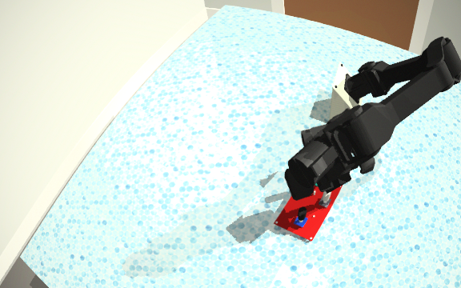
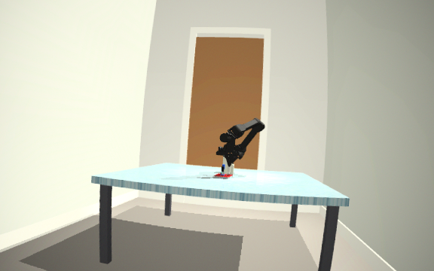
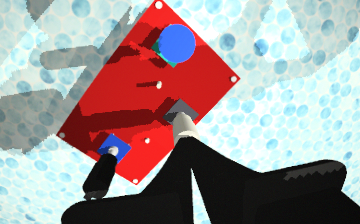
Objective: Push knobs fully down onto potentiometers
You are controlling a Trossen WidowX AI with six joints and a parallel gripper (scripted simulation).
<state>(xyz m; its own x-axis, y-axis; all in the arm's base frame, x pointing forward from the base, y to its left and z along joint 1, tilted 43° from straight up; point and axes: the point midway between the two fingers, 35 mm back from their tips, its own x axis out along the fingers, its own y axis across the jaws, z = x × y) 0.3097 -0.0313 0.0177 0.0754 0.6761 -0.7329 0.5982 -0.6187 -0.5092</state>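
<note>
The red circuit board (image 1: 288,216) (image 2: 220,175) (image 3: 206,70) stands on the table. A cream knob (image 1: 326,196) (image 3: 185,127) sits on a grey potentiometer (image 3: 181,109) near the board's middle edge. A black knob (image 1: 302,213) (image 3: 101,175) stands tall on a blue potentiometer (image 1: 300,223) (image 3: 115,148) at one end. A round blue knob (image 3: 177,43) stands tall on a green potentiometer at the other end. My gripper (image 3: 186,143) (image 1: 323,191) is shut, its joined fingertips right on top of the cream knob, pointing down at the board.
The arm's white base block (image 1: 340,96) (image 2: 230,169) stands just behind the board. The speckled blue table (image 1: 174,140) (image 2: 277,184) spreads wide on all sides; its edges are far from the board.
</note>
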